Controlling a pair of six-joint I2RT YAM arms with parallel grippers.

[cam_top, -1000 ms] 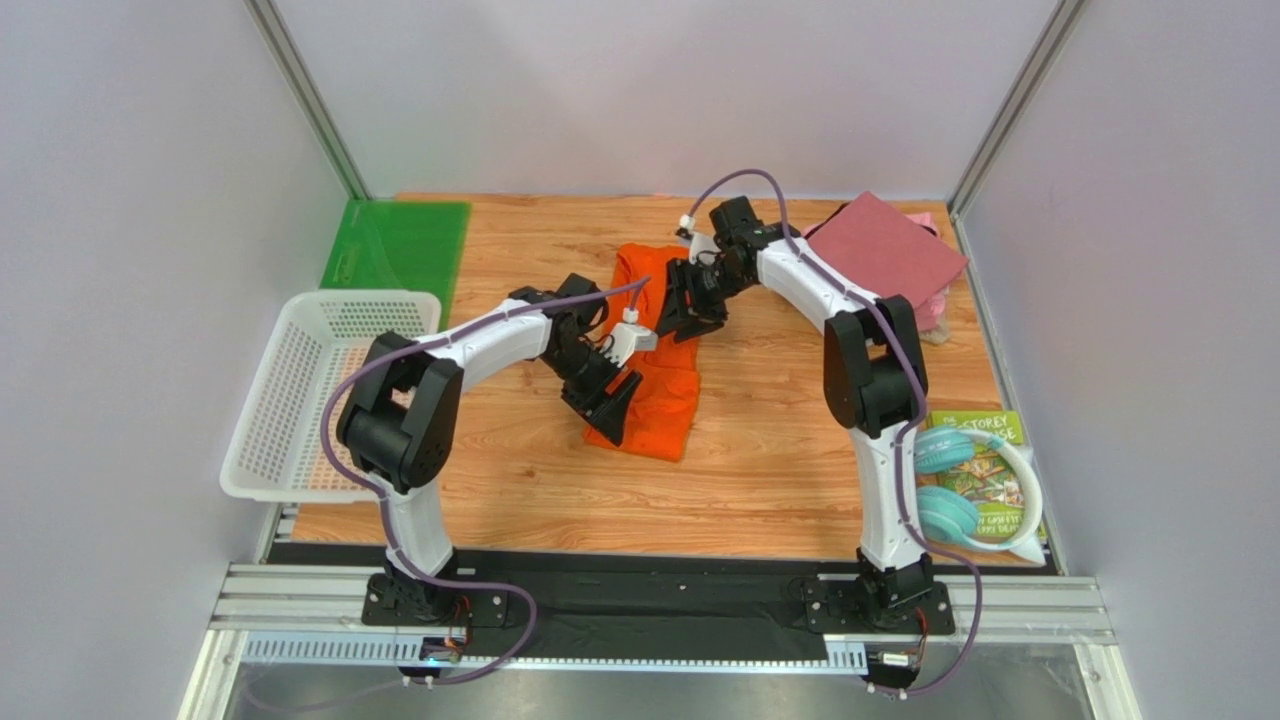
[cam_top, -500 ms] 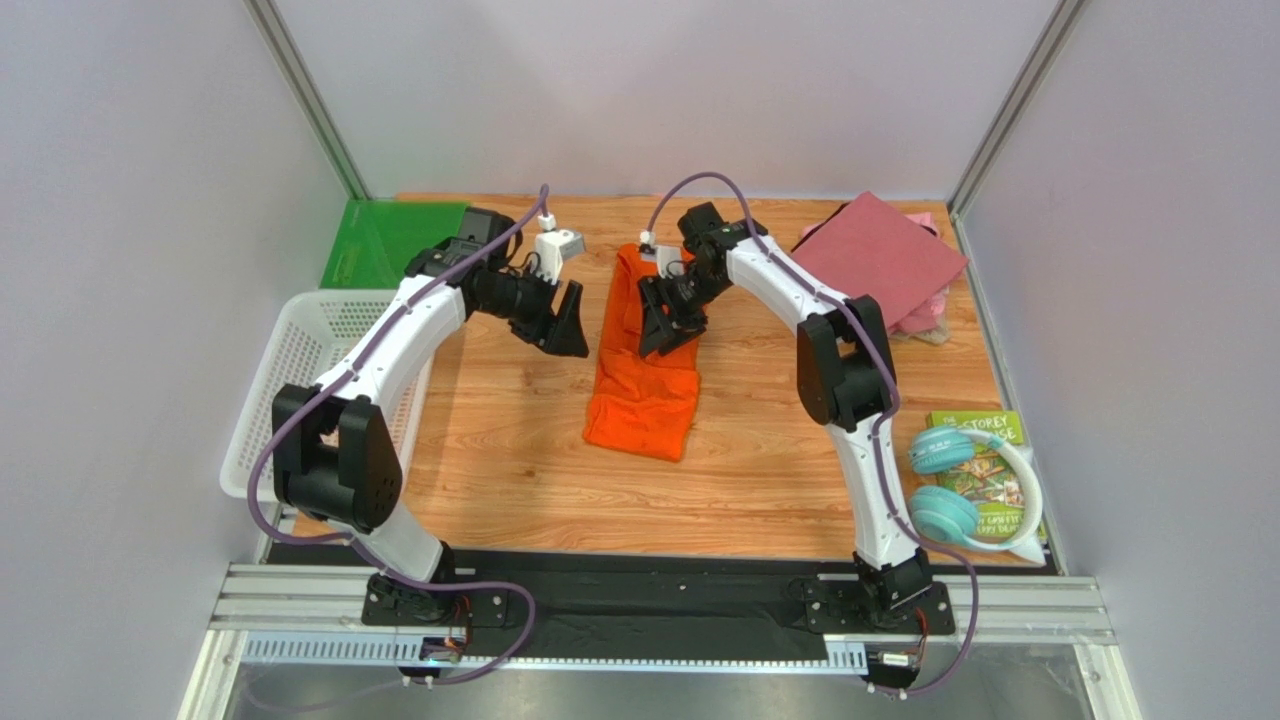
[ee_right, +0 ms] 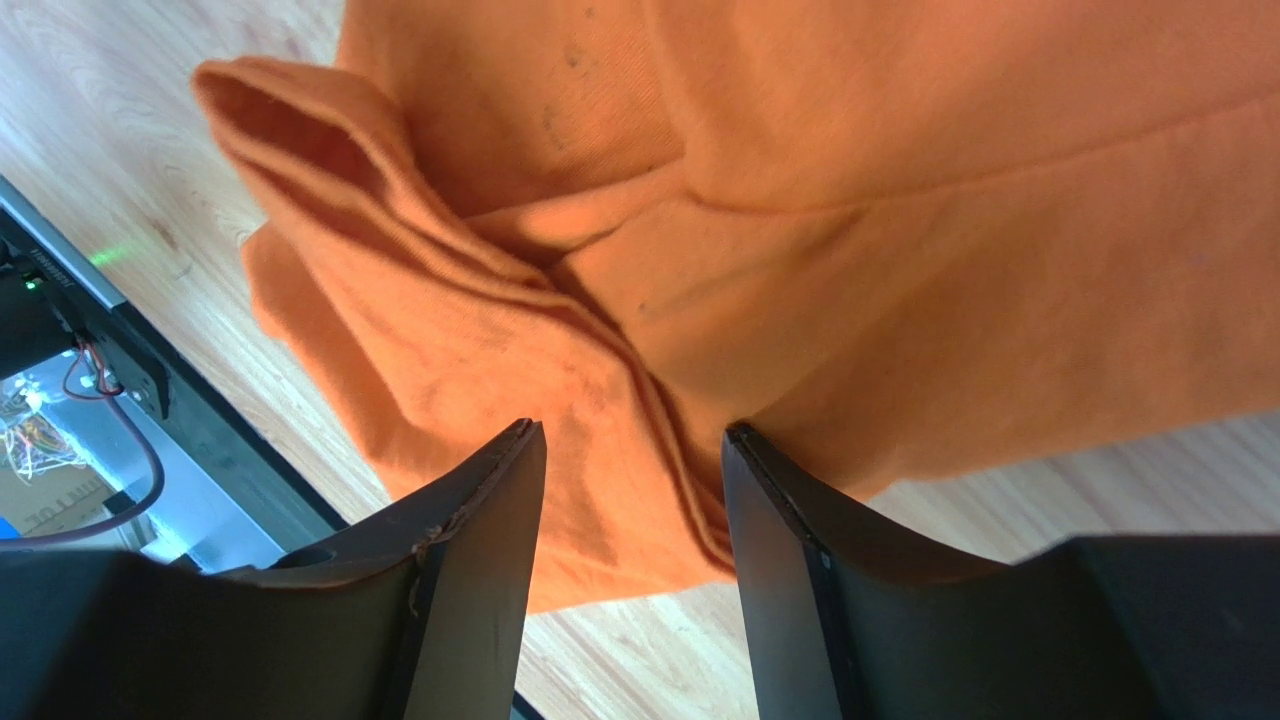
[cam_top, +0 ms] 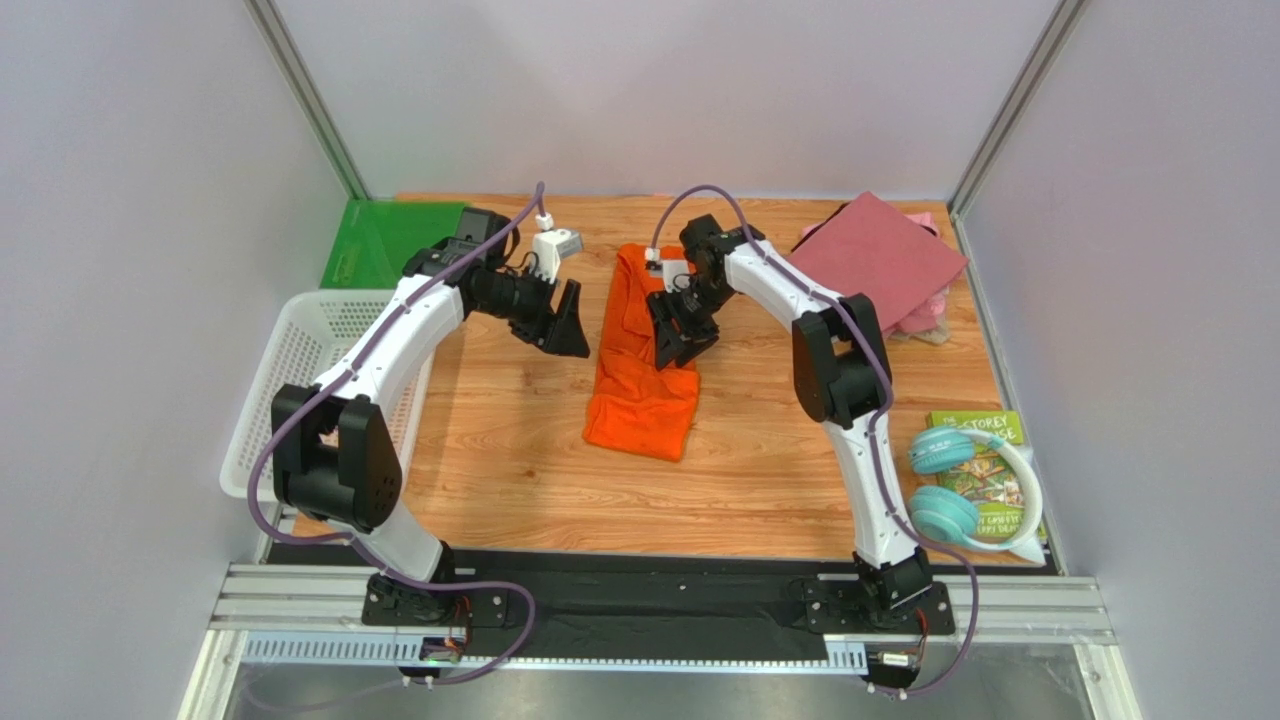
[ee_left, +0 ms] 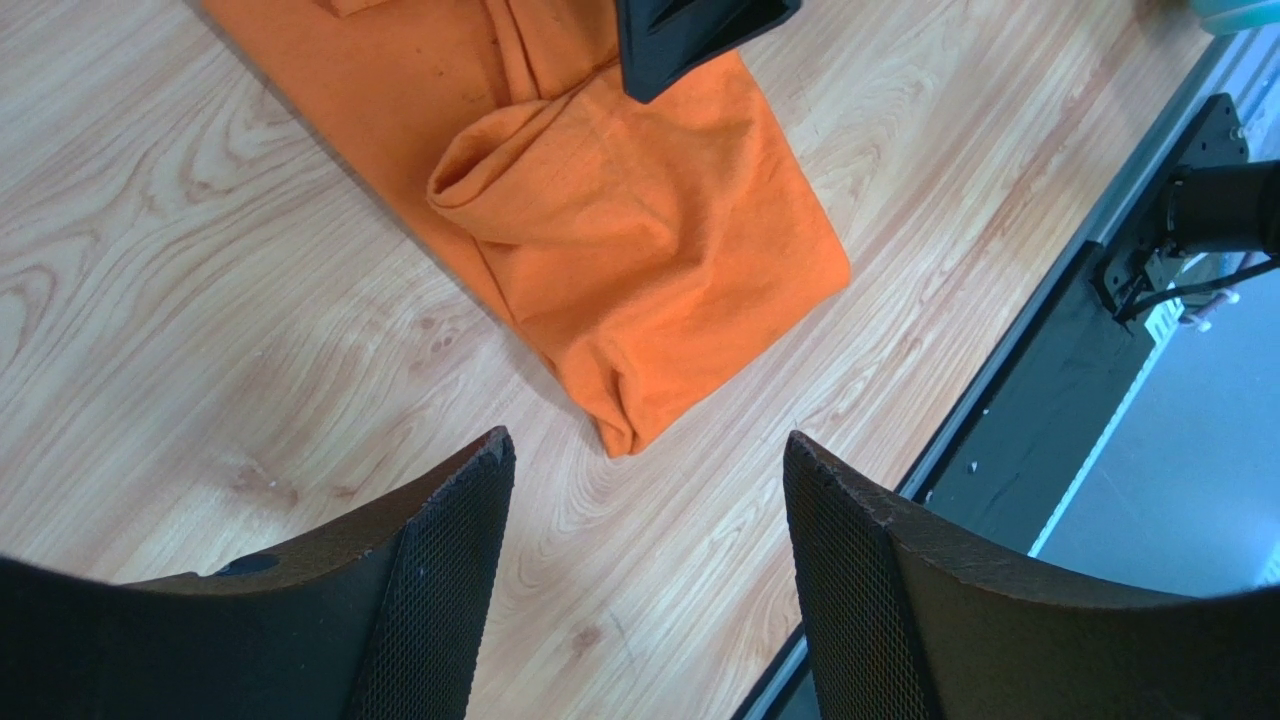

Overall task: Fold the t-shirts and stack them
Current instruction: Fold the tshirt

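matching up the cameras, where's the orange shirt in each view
Top external: orange shirt at the centre of the picture, lying lengthwise from far to near.
Left wrist: shirt in the upper middle, running off the top edge.
Right wrist: shirt fills the upper and middle of the frame.
Shared landmark: the black rail at the near edge, which is on the right in left wrist and at lower left in right wrist.

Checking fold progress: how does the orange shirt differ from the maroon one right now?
The orange shirt is a long, rumpled strip; the maroon shirt is a flat, smooth square. The orange shirt lies in the middle of the table; the maroon shirt sits at its far right corner, on a pink shirt. Both are plain, single-colour cloth.
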